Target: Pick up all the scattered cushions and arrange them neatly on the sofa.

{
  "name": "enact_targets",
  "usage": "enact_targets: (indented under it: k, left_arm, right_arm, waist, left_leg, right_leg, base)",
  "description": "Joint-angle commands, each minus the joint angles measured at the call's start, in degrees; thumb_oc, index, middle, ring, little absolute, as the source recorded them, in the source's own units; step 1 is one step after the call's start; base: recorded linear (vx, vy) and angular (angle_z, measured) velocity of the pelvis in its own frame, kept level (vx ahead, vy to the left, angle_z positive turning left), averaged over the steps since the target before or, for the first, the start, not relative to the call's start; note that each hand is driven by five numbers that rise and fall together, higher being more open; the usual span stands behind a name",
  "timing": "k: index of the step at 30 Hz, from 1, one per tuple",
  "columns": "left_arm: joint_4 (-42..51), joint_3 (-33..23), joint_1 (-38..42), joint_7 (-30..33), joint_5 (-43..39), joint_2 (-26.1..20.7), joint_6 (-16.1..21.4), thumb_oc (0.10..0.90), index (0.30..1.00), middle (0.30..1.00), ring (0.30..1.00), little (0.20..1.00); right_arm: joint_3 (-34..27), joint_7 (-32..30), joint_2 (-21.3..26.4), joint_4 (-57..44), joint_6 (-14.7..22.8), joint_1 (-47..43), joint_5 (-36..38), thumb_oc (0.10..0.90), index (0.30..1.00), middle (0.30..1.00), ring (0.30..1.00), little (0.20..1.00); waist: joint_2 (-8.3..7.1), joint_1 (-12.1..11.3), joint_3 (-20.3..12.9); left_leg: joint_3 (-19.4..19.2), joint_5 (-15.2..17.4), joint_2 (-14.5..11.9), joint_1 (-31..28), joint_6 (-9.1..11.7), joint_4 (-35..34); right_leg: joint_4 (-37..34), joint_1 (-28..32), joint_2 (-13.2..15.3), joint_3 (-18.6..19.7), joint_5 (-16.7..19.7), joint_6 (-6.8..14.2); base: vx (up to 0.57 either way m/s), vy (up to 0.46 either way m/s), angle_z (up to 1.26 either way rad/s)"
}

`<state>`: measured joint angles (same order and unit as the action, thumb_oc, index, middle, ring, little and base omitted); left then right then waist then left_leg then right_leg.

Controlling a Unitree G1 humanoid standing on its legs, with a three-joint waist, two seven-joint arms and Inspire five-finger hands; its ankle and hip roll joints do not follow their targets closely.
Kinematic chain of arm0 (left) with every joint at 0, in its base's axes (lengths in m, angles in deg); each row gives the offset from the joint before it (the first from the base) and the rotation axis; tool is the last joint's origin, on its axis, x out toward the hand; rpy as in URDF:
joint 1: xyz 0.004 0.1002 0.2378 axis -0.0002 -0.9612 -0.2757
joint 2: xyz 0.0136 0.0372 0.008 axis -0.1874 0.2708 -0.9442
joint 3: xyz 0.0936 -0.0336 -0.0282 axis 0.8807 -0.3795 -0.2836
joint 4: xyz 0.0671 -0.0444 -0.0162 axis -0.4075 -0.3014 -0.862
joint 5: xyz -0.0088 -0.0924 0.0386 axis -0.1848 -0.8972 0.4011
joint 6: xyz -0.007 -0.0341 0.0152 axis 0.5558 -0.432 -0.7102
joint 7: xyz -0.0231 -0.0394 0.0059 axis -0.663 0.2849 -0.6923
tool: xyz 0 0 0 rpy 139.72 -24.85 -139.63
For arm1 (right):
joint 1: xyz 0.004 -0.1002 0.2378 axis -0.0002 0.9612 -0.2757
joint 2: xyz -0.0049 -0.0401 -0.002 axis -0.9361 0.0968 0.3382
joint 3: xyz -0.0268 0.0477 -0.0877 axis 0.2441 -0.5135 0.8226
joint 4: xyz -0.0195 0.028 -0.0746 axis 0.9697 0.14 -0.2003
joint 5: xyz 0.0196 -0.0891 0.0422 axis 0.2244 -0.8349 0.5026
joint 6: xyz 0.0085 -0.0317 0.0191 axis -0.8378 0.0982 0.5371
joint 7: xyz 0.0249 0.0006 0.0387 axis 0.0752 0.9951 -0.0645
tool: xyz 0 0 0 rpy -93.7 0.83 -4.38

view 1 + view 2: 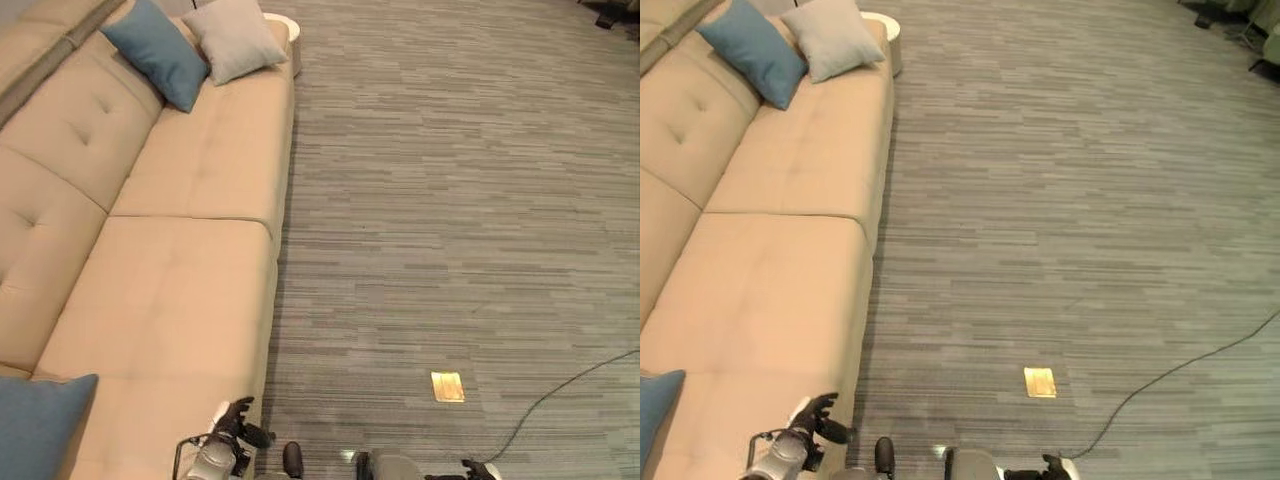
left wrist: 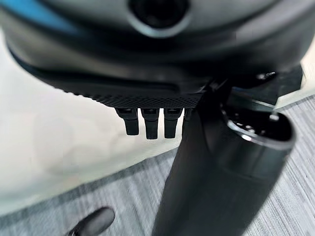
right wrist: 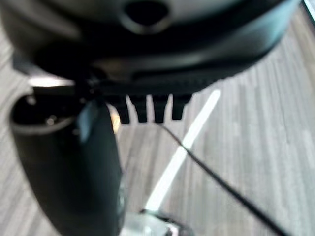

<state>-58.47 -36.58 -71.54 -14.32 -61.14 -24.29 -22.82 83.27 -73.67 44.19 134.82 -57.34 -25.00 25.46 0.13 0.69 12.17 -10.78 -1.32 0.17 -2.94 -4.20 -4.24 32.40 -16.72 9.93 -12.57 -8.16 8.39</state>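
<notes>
there, blue cushion leans diagonal beside grey cushion on sofa.

Silver-grey arms, dark hand, black ribbed fingers.

I can read no text, label, number or sign anywhere before me. The beige sofa along the left of the frame is plain fabric with no tag showing, and the blue cushion and grey cushion at the upper left carry no print. The small brass floor plate at the lower middle of the striped carpet looks blank from here, too small for me to make out any marking. My wrist views show no lettering on my own dark hands either.
</notes>
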Motion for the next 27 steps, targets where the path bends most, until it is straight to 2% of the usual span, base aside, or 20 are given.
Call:
enact_targets:
  k: [1, 2, 4, 6, 9, 10, 11, 12, 13, 14, 15, 16, 17, 18, 21, 22, 24, 26, 27]
  left_arm:
    - [0.1, -1.8, 0.2, 1.5, -0.9, 0.2, 1.9, 0.8, 0.9, 0.9, 0.9, 0.9]
    - [0.0, -1.8, 0.3, 1.5, -0.9, 0.2, 1.9, 0.8, 0.9, 0.9, 0.9, 0.9]
    - [-1.3, -2.2, 0.1, 1.4, -0.5, 0.6, 2.2, 0.8, 0.9, 0.9, 0.9, 0.9]
    - [-2.5, -1.8, -0.1, 1.5, 0.4, 1.2, 2.3, 0.8, 0.9, 0.9, 0.9, 0.9]
    - [-3.4, -2.1, -0.4, 1.4, 0.4, 1.8, 2.4, 0.8, 0.9, 0.9, 0.9, 0.9]
    - [-3.7, -2.0, -0.6, 1.3, 0.3, 2.1, 2.4, 0.8, 0.9, 0.9, 0.9, 0.9]
    - [-3.8, -1.8, -0.6, 0.7, -0.1, 2.4, 2.4, 0.8, 0.9, 0.9, 0.9, 0.9]
    - [-3.8, -1.9, -0.6, 0.7, -0.1, 2.4, 2.4, 0.8, 0.9, 0.9, 0.9, 0.9]
    - [-3.9, -1.5, -0.2, 0.3, -0.1, 2.3, 2.6, 0.8, 0.9, 0.9, 0.9, 0.9]
    - [-3.1, -0.9, 0.0, -0.1, 0.0, 2.1, 2.6, 0.8, 0.9, 0.9, 0.9, 0.9]
    - [-3.1, -0.9, 0.0, -0.1, 0.0, 2.1, 2.6, 0.8, 0.9, 0.9, 0.9, 0.9]
    - [-3.1, -0.9, 0.1, 0.0, 0.0, 2.1, 2.6, 0.8, 0.9, 0.9, 0.9, 0.9]
    - [-2.9, -0.7, 0.2, 0.2, -0.1, 2.1, 2.5, 0.8, 0.9, 0.9, 0.9, 0.9]
    - [-3.0, -0.4, 0.3, 0.2, 0.0, 2.3, 2.4, 0.8, 0.9, 0.9, 0.9, 0.9]
    - [-4.3, 0.2, 0.1, 0.7, 1.7, 3.0, 1.9, 0.8, 0.9, 0.9, 0.9, 0.9]
    - [-4.6, 0.5, 0.1, 0.8, 2.4, 3.2, 1.7, 0.8, 0.9, 0.9, 0.9, 0.9]
    - [-4.6, 0.4, 0.0, 0.8, 2.6, 3.0, 1.7, 0.8, 0.9, 0.9, 0.9, 0.9]
    - [-4.3, 0.1, 0.0, 0.8, 2.3, 2.7, 1.8, 0.8, 0.9, 0.9, 0.9, 0.9]
    - [-4.3, -0.2, -0.2, 0.9, 2.0, 2.6, 1.8, 0.8, 0.9, 0.9, 0.9, 0.9]
  right_arm:
    - [1.0, -1.6, 3.5, -1.0, 0.6, -0.9, -1.3, 0.8, 0.9, 0.9, 0.9, 0.9]
    - [1.0, -1.6, 3.5, -1.0, 0.6, -0.9, -1.3, 0.8, 0.9, 0.9, 0.9, 0.9]
    - [1.0, -1.5, 3.8, -0.7, 0.2, -1.0, -1.7, 0.8, 0.9, 0.9, 0.9, 0.9]
    - [1.4, -1.3, 3.3, -0.2, 0.2, -0.1, -1.5, 0.8, 0.9, 0.9, 0.9, 0.9]
    - [1.5, -1.0, 3.5, 0.2, 0.4, 0.4, -1.4, 0.8, 0.9, 0.9, 0.9, 0.9]
    - [1.7, -1.0, 3.5, 0.5, 0.6, 0.5, -1.3, 0.8, 0.9, 0.9, 0.9, 0.9]
    - [1.7, -0.8, 3.7, 0.7, 1.0, 0.3, -0.9, 0.8, 0.9, 0.9, 0.9, 0.9]
    - [1.7, -0.8, 3.7, 0.7, 1.0, 0.3, -0.9, 0.8, 0.9, 0.9, 0.9, 0.9]
    - [1.5, -0.8, 4.0, 0.6, 1.1, 0.1, -0.7, 0.8, 0.9, 0.9, 0.9, 0.9]
    - [1.1, -0.8, 4.4, 0.2, 1.1, 0.2, -0.3, 0.8, 0.9, 0.9, 0.9, 0.9]
    - [1.1, -0.8, 4.4, 0.2, 1.1, 0.2, -0.3, 0.8, 0.9, 0.9, 0.9, 0.9]
    - [1.3, -0.8, 4.6, 0.2, 1.0, 0.2, -0.5, 0.8, 0.9, 0.9, 0.9, 0.9]
    - [1.5, -0.7, 4.7, 0.3, 0.8, 0.1, -0.6, 0.8, 0.9, 0.9, 0.9, 0.9]
    - [1.8, -0.7, 4.7, 0.3, 0.6, 0.1, -0.6, 0.8, 0.9, 0.9, 0.9, 0.9]
    - [2.5, -1.0, 4.6, 0.3, 0.8, 0.2, -0.5, 0.8, 0.9, 0.9, 0.9, 0.9]
    - [3.1, -1.1, 4.5, 0.3, 0.8, 0.5, -0.4, 0.8, 0.9, 0.9, 0.9, 0.9]
    - [3.3, -1.3, 4.3, 0.2, 0.9, 0.8, -0.4, 0.8, 0.9, 0.9, 0.9, 0.9]
    - [3.5, -1.4, 4.1, 0.3, 0.8, 0.9, -0.4, 0.8, 0.9, 0.9, 0.9, 0.9]
    - [4.0, -1.4, 3.9, 0.7, 0.5, 0.9, -0.7, 0.8, 0.9, 0.9, 0.9, 0.9]
  waist:
    - [0.24, -0.7, -1.9]
    - [0.36, -0.7, -1.8]
    - [0.4, -0.1, -1.6]
    - [-0.56, 0.8, -2.6]
    - [-0.39, 1.1, -3.8]
    - [-0.32, 1.2, -4.1]
    - [-0.44, 1.0, -3.8]
    - [-0.6, 1.1, -3.9]
    - [-1.17, 0.8, -3.2]
    - [-2.13, 0.1, -1.9]
    - [-2.1, 0.1, -1.9]
    - [-2.69, -0.2, -1.5]
    - [-2.85, -0.7, -1.1]
    - [-2.83, -1.0, -0.9]
    - [-2.75, -1.9, -1.3]
    - [-2.55, -2.2, -1.5]
    - [-1.65, -2.8, -2.0]
    - [-1.12, -3.5, -2.3]
    - [-1.27, -3.8, -2.4]
  left_leg:
    - [4.1, 7.2, 0.2, 2.1, 1.3, 6.6]
    - [4.1, 7.3, 0.1, 1.9, 1.4, 6.5]
    - [4.3, 8.3, -0.2, -0.5, 2.3, 5.3]
    - [5.7, 9.9, 0.4, -2.8, 3.0, 4.9]
    - [5.8, 10.5, -0.7, -3.9, 3.8, 5.4]
    - [6.0, 10.5, -1.3, -3.5, 4.6, 7.4]
    - [6.0, 8.1, -2.3, -0.3, 6.0, 17.4]
    - [6.1, 7.9, -2.2, -0.1, 6.0, 17.3]
    - [6.2, 5.4, -2.8, 3.6, 6.9, 24.7]
    - [4.8, 1.9, -4.5, 8.0, 7.4, 34.9]
    - [4.9, 1.9, -4.6, 8.1, 7.4, 34.9]
    - [3.0, 1.0, -5.8, 9.5, 7.4, 37.9]
    - [1.7, 1.8, -6.5, 11.2, 6.9, 39.1]
    - [1.0, 2.5, -6.1, 13.1, 6.7, 39.3]
    - [-1.0, 4.6, -4.1, 15.6, 5.9, 30.3]
    - [-2.3, 3.5, -3.9, 16.3, 5.7, 24.6]
    - [-4.2, -1.6, -2.9, 16.7, 6.6, 14.2]
    - [-4.5, -4.4, -2.4, 17.6, 7.4, 9.4]
    - [-4.6, -4.8, -2.1, 17.8, 7.5, 9.1]
  right_leg:
    - [-16.7, 4.5, -1.3, -2.3, 6.4, -0.5]
    - [-16.9, 4.8, -1.4, -2.4, 6.4, -0.5]
    - [-24.0, 2.7, -0.2, -2.9, 9.5, 0.4]
    - [-27.9, 4.2, -1.2, 0.6, 11.4, 0.7]
    - [-28.4, 5.4, -2.1, 0.8, 11.7, 0.0]
    - [-29.3, 6.5, -2.7, 0.6, 11.4, -0.6]
    - [-30.3, 9.3, -3.9, 0.7, 10.6, -2.0]
    - [-30.4, 9.1, -3.8, 0.7, 10.7, -1.9]
    - [-30.9, 10.9, -3.9, 0.6, 10.3, -3.0]
    - [-31.8, 13.5, -4.2, -0.1, 9.5, -4.6]
    - [-31.8, 13.4, -4.2, -0.1, 9.5, -4.6]
    - [-32.4, 14.8, -4.2, -0.8, 8.9, -5.2]
    - [-33.0, 16.0, -4.6, -0.8, 8.1, -5.6]
    - [-33.4, 17.0, -4.9, -0.7, 7.7, -5.6]
    - [-35.2, 19.9, -5.6, -0.8, 6.2, -4.3]
    - [-35.5, 20.8, -6.0, -1.4, 5.4, -4.1]
    - [-36.3, 22.9, -7.9, -1.4, 4.3, -3.7]
    - [-36.7, 24.1, -9.3, -0.9, 3.7, -3.5]
    - [-36.9, 25.4, -9.7, -0.5, 3.0, -3.5]
  base:
    - [0.27, -0.159, -0.3]
    - [0.25, -0.185, -0.29]
    - [0.27, -0.198, -0.27]
    - [0.36, -0.256, 0.02]
    - [0.27, -0.221, 0.12]
    - [0.32, -0.371, -0.15]
    - [0.21, -0.28, -0.11]
    - [0.16, -0.299, -0.03]
    - [0.12, -0.292, -0.09]
    - [0.13, -0.292, -0.11]
    - [0.16, -0.276, -0.09]
    - [0.15, -0.159, -0.03]
    - [0.23, -0.188, 0.04]
    - [0.25, -0.115, -0.1]
    - [0.3, -0.067, -0.06]
    - [0.33, -0.047, -0.02]
    - [0.37, -0.035, 0.18]
    - [0.34, -0.038, 0.16]
    - [0.4, -0.018, 0.0]
